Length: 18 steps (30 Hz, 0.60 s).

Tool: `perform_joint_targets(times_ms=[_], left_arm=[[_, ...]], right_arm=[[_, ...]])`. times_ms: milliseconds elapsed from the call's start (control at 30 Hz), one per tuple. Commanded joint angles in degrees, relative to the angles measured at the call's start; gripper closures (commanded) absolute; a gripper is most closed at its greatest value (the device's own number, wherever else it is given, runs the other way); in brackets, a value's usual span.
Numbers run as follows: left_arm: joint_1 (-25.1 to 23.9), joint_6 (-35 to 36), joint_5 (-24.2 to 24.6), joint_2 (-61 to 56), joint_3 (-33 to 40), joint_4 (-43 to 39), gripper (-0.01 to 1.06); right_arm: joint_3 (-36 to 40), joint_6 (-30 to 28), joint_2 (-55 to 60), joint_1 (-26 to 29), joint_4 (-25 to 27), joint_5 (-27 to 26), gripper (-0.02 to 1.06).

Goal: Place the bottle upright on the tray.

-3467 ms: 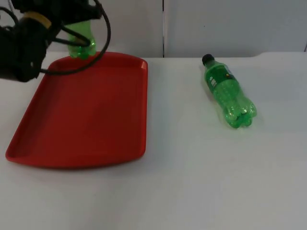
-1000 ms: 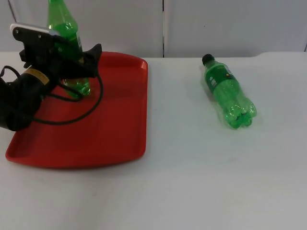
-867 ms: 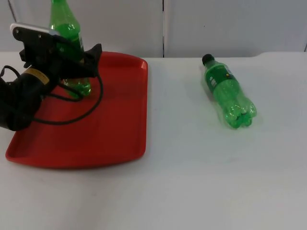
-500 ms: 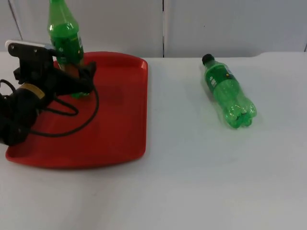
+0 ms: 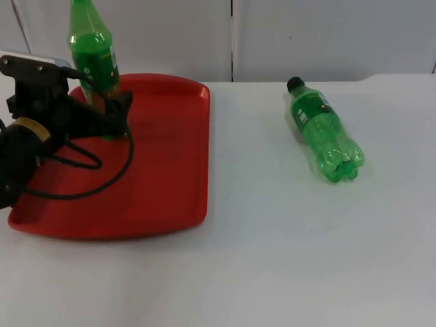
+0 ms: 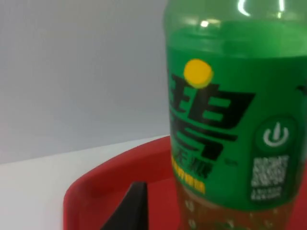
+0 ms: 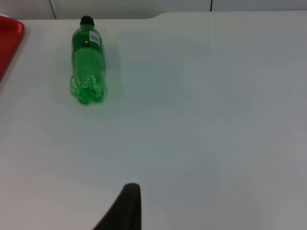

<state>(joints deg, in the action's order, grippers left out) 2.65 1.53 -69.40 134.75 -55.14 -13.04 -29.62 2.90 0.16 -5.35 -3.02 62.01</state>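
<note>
a green plastic bottle [image 5: 91,61] stands upright at the upper left of the top view, on the far part of a red tray [image 5: 163,177]; its green label carries black characters and a yellow dot. the shallow, round-cornered tray fills the left of that view. a second green bottle [image 5: 323,129] with a black cap lies on its side on the white counter [image 5: 286,259] at the right, cap pointing away, well apart from the tray.

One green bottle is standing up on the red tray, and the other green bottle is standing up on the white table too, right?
Not quite. The bottle on the tray does stand up on the red tray, near the left claw. But the other bottle is lying on its side on the white table, not standing. The top view shows it.
</note>
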Motion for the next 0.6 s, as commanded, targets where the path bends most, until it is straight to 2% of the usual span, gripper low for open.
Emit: perform_joint_targets(times_ms=[0,567], left_arm=[[-0.08,-0.21,-0.57,-1.61,1.45,0.52,0.00],[-0.08,0.48,-0.25,-16.11,12.11,-0.13,0.00]], right_arm=[[0.13,-0.27,-0.16,0.42,0.31,-0.16,-0.01],[0.13,-0.27,-0.16,0.42,0.31,-0.16,-0.01]])
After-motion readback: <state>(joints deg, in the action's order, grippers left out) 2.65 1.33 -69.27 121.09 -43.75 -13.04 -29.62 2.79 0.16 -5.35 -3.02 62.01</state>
